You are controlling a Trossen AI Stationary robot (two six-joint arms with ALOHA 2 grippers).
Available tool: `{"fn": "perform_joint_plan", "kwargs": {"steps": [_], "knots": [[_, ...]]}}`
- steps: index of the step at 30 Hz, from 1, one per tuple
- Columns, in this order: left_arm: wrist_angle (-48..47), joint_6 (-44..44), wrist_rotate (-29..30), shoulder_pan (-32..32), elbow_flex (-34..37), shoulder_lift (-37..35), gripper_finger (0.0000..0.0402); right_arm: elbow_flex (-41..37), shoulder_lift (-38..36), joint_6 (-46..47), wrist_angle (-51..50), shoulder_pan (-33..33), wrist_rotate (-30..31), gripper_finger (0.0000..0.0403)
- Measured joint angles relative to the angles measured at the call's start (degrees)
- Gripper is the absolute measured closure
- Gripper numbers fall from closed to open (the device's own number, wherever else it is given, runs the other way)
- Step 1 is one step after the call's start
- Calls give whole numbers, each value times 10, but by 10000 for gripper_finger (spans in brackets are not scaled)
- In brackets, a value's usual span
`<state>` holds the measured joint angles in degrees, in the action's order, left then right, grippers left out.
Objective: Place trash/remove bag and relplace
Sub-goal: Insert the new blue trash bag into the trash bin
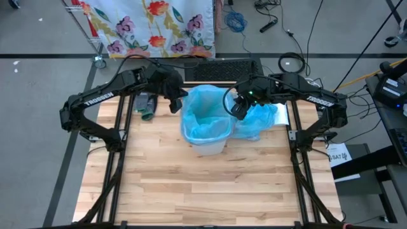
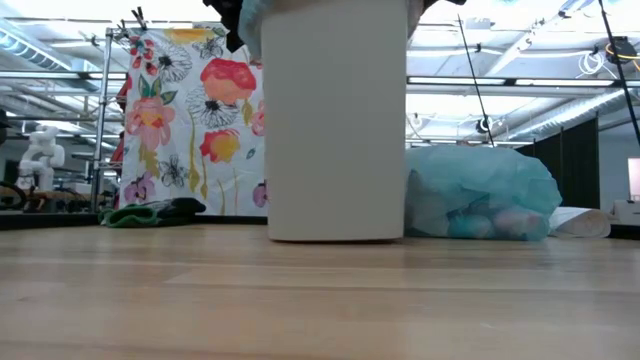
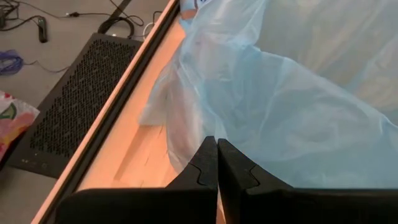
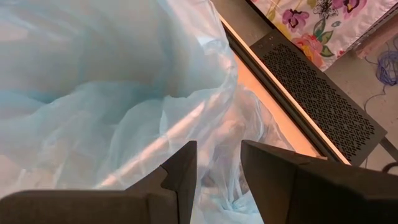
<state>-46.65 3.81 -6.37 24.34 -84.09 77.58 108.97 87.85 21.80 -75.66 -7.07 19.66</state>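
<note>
The right pincer (image 1: 236, 108) stands parted over the bin's (image 1: 210, 145) right rim, holding nothing. Just below, the light-blue liner (image 1: 202, 117) opens upward in the upright bin. The left pincer (image 1: 174, 105), closed and empty, hovers at the opposite rim. A tied full bag (image 1: 259, 121) lies on the worktop (image 1: 210, 191) beside the right pincer.

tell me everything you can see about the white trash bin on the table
The white bin stands upright near the middle-back of the wooden table. It looks like smooth plain plastic with straight sides. A thin light-blue bag lines it, opened wide and draped over the rim. A filled light-blue bag lies on the table against its right side. Both grippers hover at the rim, left shut, right open.
</note>
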Motion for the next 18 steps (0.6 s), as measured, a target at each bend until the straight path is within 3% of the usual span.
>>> {"fn": "perform_joint_plan", "kwargs": {"steps": [18], "knots": [[26, -3, 0, 0, 0, 0, 401, 0, 0, 26, 3, 0, 0, 284]]}}
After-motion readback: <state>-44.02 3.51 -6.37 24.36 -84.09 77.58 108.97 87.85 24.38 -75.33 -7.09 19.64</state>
